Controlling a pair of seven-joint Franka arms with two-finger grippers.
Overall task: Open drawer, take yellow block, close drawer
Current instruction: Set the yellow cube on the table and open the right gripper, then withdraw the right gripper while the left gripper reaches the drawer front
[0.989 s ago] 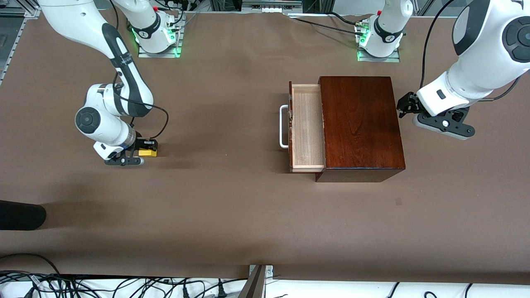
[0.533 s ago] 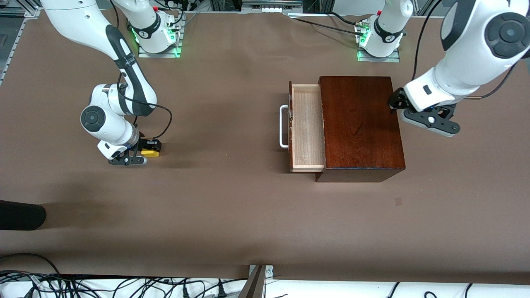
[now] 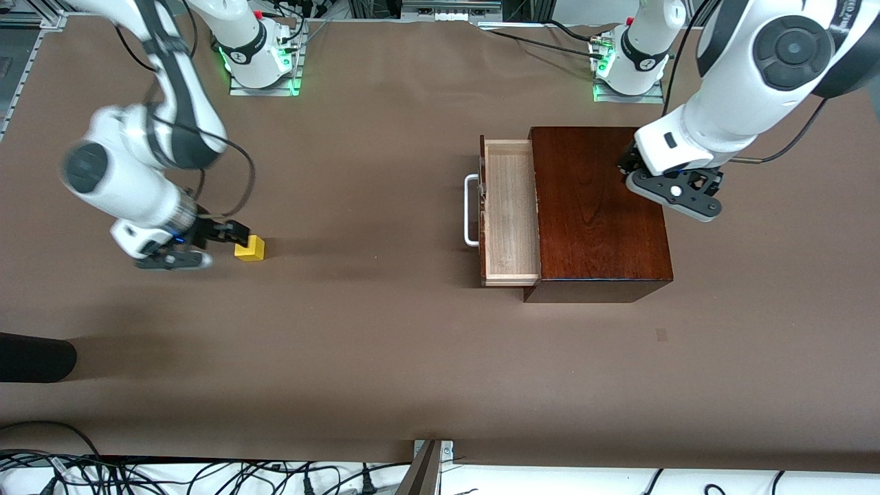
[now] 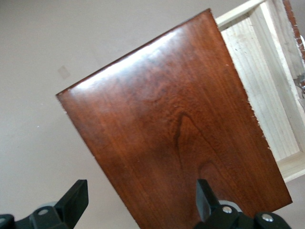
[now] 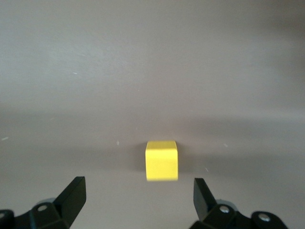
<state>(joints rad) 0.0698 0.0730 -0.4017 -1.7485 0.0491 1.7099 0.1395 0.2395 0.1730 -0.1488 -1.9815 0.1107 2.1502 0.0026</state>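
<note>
Right gripper (image 3: 230,237) wide open, empty, well above block (image 3: 249,248), which sits on table (image 3: 385,357) toward right arm's end. Left gripper (image 3: 629,165) also wide open, empty, over box (image 3: 598,206). Drawer (image 3: 509,213) out, tray bare. To close: push front (image 3: 482,206) squarely, box braced.

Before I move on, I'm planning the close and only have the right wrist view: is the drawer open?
Observer: Yes, the drawer is pulled out of the wooden box.
Operator: Where's the left claw?
Observer: The left claw hangs open over the box's top, at the edge away from the drawer.
Operator: And the block?
Observer: The yellow block sits on the table toward the right arm's end, well apart from the box.
</note>
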